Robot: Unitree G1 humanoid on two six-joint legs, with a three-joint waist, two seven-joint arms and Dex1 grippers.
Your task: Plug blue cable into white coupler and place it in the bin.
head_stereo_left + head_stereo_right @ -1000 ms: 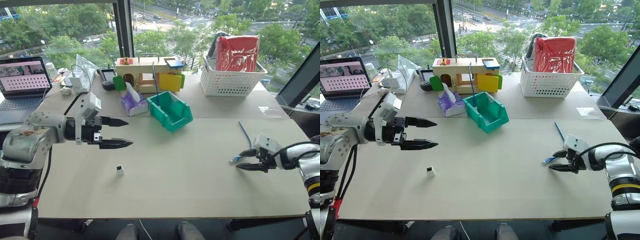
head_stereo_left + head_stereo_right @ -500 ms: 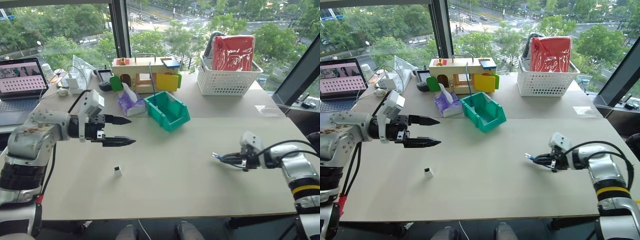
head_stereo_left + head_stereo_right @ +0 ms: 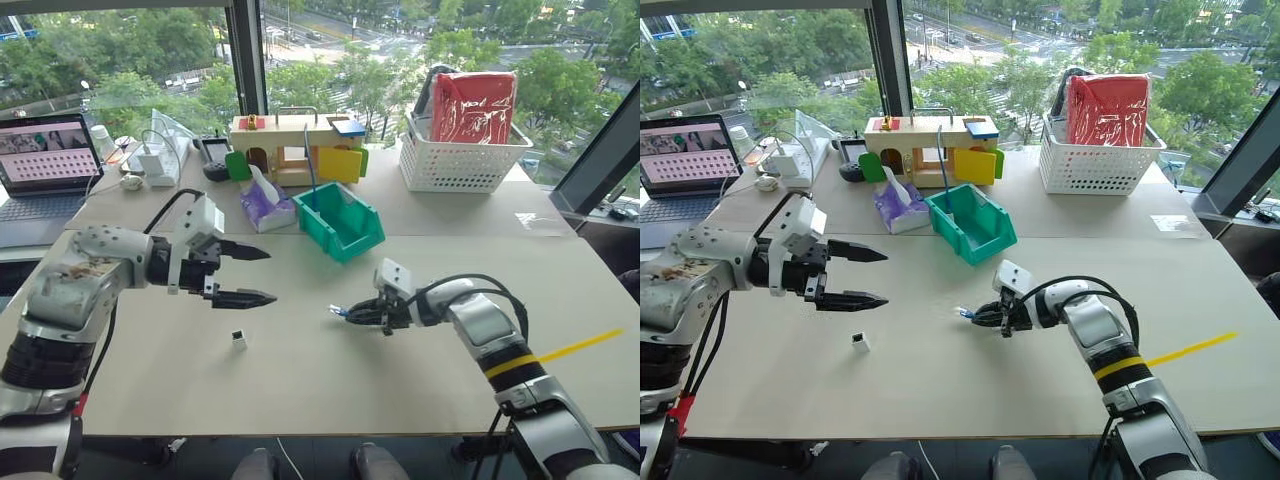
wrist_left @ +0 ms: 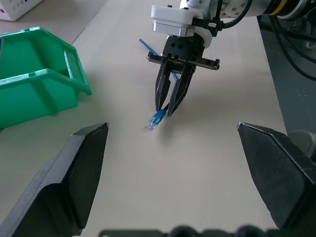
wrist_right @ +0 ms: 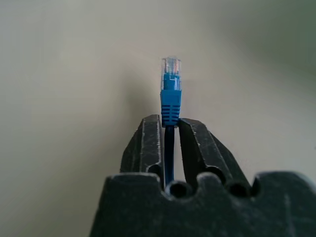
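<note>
Nearest me on the pale table (image 3: 420, 390), the white coupler (image 3: 239, 340) sits loose, a tiny cube with its dark socket side hard to read from here. Just above and beyond it my left gripper (image 3: 252, 274) hangs with its two black fingers spread wide, gripping nothing. Over to the right, my right gripper (image 4: 169, 108) is clenched on the blue cable (image 5: 171, 96) just behind the boot, so the clear plug pokes out past the fingertips toward the coupler, while the rest of the thin light-blue cord trails back beside the wrist. As I judge it, the step in hand is getting the coupler held: I should bring the open left fingers down around the cube with its socket facing the plug, clamp it squarely, then line the plug's axis up with the opening before pushing. A grip this close to the plug should keep it from flexing. Farther back, well apart from both, the teal bin (image 3: 352, 234) waits with its cut-away front facing me.
</note>
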